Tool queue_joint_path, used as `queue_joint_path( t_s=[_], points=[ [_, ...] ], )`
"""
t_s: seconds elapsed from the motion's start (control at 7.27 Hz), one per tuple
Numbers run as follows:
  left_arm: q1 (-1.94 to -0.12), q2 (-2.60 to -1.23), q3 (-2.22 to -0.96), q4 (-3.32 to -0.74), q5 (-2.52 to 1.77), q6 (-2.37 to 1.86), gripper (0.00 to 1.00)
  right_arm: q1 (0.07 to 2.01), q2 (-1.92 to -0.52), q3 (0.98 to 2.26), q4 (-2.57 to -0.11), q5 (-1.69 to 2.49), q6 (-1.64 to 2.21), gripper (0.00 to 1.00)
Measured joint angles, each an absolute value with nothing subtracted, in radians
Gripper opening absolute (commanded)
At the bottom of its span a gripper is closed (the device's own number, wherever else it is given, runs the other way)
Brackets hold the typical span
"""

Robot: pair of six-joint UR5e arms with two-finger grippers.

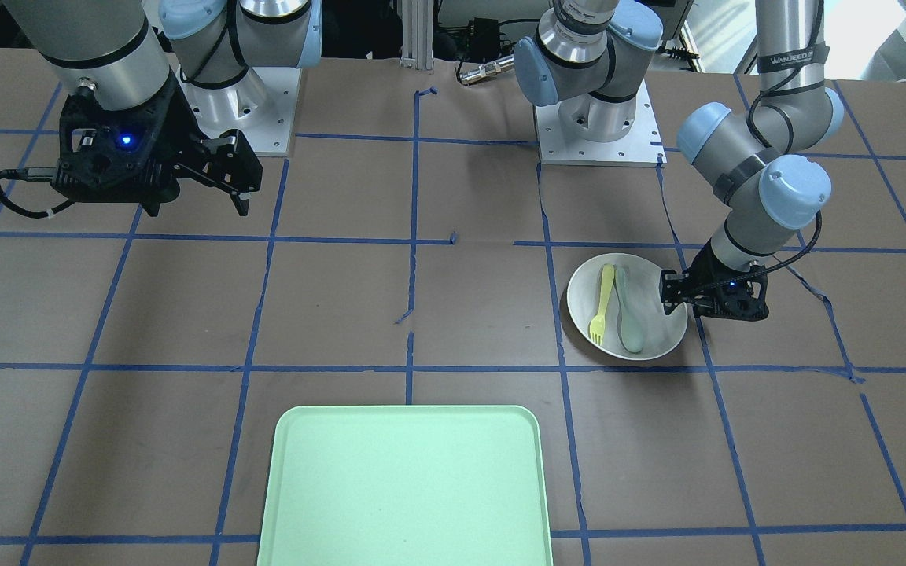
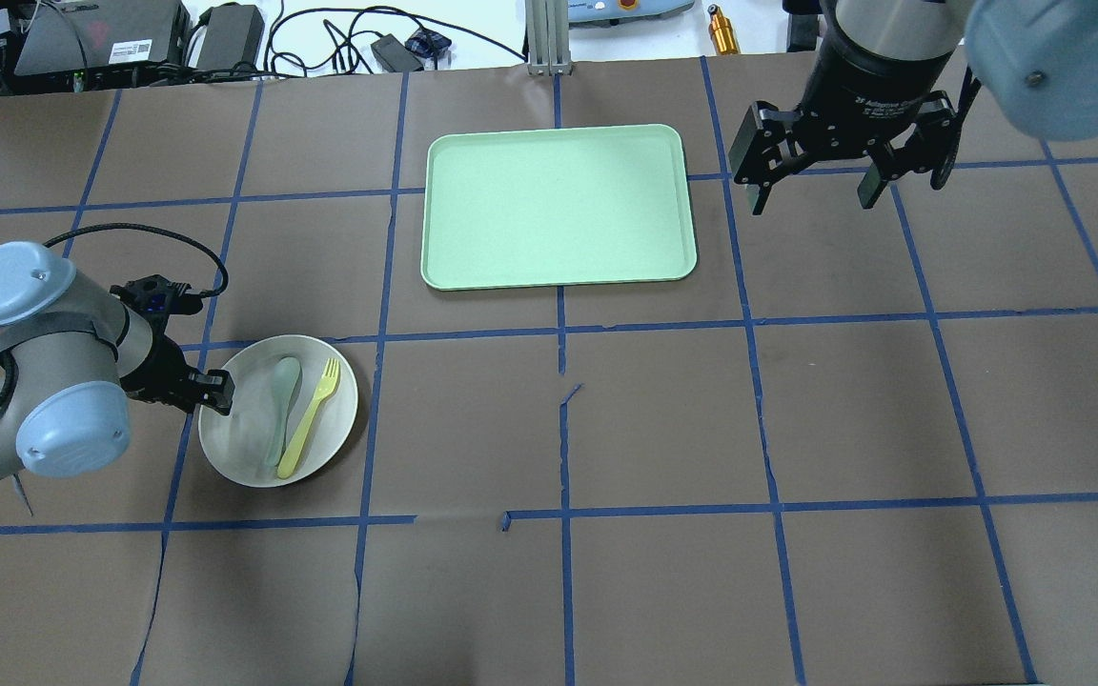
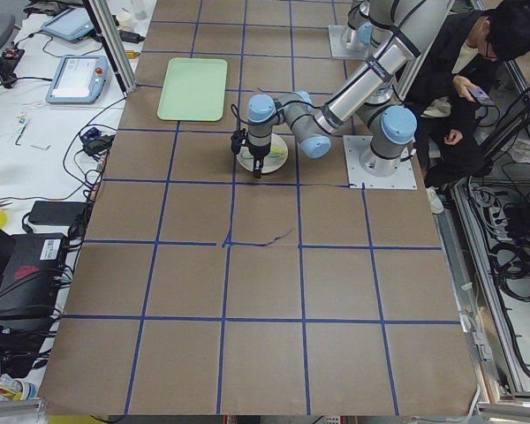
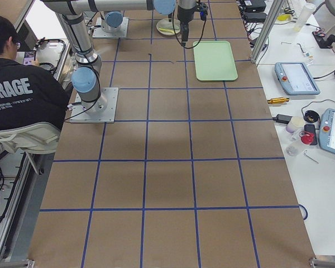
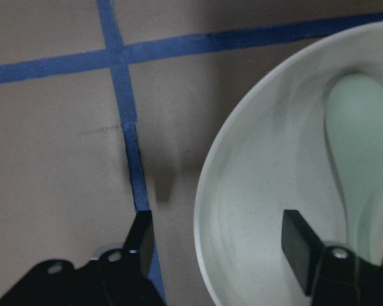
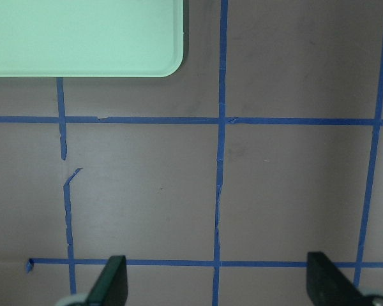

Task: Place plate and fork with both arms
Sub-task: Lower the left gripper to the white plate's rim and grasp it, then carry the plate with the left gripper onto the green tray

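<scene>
The off-white plate [image 2: 242, 450] lies at the table's left side, on the right in the front view [image 1: 583, 300]. In it lie the pale-yellow fork [image 2: 309, 419] [image 1: 601, 303] and a grey-green spoon [image 2: 280, 405] [image 1: 627, 316], side by side. My left gripper [image 2: 215, 391] [image 1: 669, 297] is low at the plate's left rim. In the left wrist view it [image 5: 220, 236] is open, with one finger [image 5: 140, 236] outside the rim and the other finger [image 5: 299, 255] inside the plate [image 5: 255, 191]. My right gripper [image 2: 811, 202] [image 1: 197, 206] [image 6: 218, 280] is open and empty, held high to the right of the tray.
The mint-green tray [image 2: 559, 205] [image 1: 406, 487] lies at the far middle of the table; its corner shows in the right wrist view [image 6: 83, 38]. Blue tape lines cross the brown table cover. A person sits behind the robot's bases [image 3: 477, 71].
</scene>
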State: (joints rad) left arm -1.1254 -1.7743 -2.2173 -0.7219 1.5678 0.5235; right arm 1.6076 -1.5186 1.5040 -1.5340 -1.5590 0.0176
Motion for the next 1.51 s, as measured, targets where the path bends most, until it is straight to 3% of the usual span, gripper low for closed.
queue_joint_path(
  t_s=[0.55,0.96,1.51],
  points=[
    [-1.147,-1.767,-2.144,-0.804,1.488,0.471,0.00,1.608,-1.518,1.504,-1.534,-1.560,0.017,1.00],
    [-1.315,-1.838,-1.795,-1.144,1.297,0.282,0.00,1.608,-1.517,1.504,-1.534,-1.558,0.017,1.00],
    [-1.561,-2.175,-1.429,-1.043,1.221,-0.010,0.00,1.608,-1.518,1.505,-1.534,-1.553,0.017,1.00]
  ],
)
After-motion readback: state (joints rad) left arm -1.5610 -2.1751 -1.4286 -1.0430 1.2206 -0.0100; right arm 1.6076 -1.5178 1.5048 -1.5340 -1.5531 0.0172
